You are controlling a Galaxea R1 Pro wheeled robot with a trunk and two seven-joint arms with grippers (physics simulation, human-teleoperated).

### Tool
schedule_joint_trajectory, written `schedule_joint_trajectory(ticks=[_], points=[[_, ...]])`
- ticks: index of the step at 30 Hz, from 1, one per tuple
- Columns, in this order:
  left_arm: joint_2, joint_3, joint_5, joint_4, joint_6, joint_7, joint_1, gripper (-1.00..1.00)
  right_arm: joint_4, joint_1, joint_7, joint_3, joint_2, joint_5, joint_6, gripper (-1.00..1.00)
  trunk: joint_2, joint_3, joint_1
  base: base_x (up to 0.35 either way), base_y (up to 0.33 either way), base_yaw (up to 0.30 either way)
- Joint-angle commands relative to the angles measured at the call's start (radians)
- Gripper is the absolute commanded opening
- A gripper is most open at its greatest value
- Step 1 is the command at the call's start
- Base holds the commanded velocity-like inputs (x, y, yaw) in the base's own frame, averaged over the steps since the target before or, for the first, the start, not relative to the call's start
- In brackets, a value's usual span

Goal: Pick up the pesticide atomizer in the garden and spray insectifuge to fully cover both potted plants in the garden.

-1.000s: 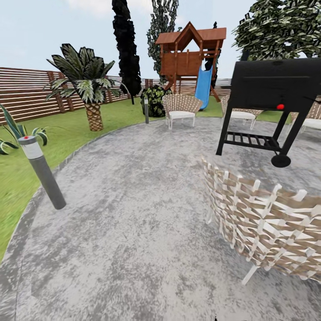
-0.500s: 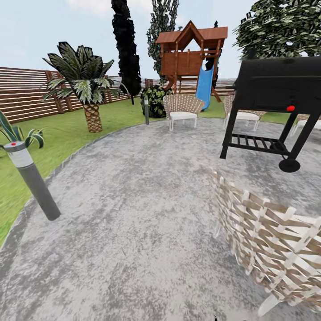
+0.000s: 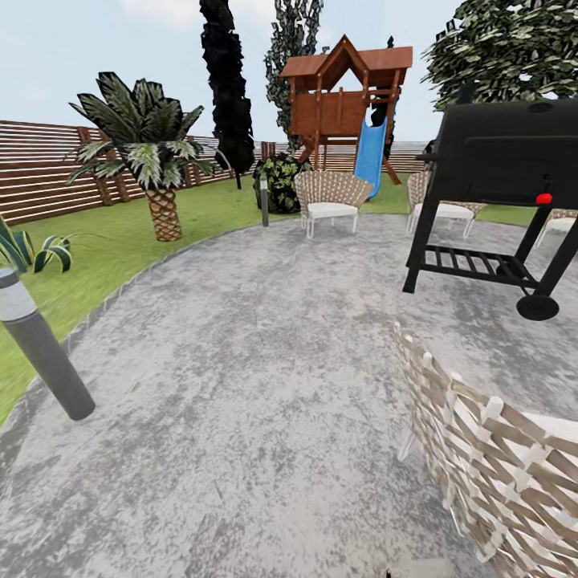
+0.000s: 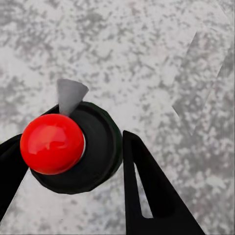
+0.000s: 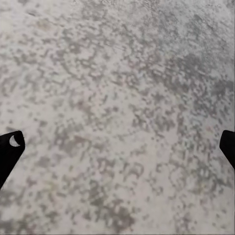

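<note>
Round grey paved patio (image 3: 241,385), mottled, edged by lawn (image 3: 104,249). On the paving: black grill (image 3: 498,185) on legs and wheel, woven wicker chairs (image 3: 327,197) far side, another wicker chair (image 3: 498,457) near. Grey bollard light (image 3: 40,353) stands tilted at the patio's edge.

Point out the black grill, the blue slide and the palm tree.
black grill (image 3: 502,152), head view, on its closed black lid.
blue slide (image 3: 370,156), head view, on the middle of its chute.
palm tree (image 3: 164,213), head view, on its scaly trunk.
</note>
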Motion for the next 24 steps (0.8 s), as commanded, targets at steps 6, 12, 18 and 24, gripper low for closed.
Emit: schedule_joint_trajectory(ticks=[6,12,18,24], points=[[0.002,-0.003,0.011,0.001,-0.002,-0.006,-0.001,-1.0,0.002,-0.001,-0.005,0.008,0.0,-0.001,-0.001,1.0,0.0,-0.001,0.0,0.339,0.0,0.0],[0.002,-0.003,0.011,0.001,-0.001,-0.006,-0.001,-1.0,0.002,-0.001,-0.005,0.008,0.0,-0.001,-0.001,1.0,0.0,-0.001,0.0,0.339,0.043,0.0],[0.002,-0.003,0.012,0.001,-0.001,-0.006,-0.001,-1.0,0.002,-0.001,-0.004,0.008,0.0,-0.001,-0.001,1.0,0.0,-0.001,0.0,0.318,0.181,0.0],[0.002,-0.003,0.011,0.001,-0.001,-0.007,-0.001,-1.0,0.002,-0.001,-0.004,0.008,0.0,0.0,-0.001,1.0,0.0,-0.001,0.0,0.301,0.215,0.0]])
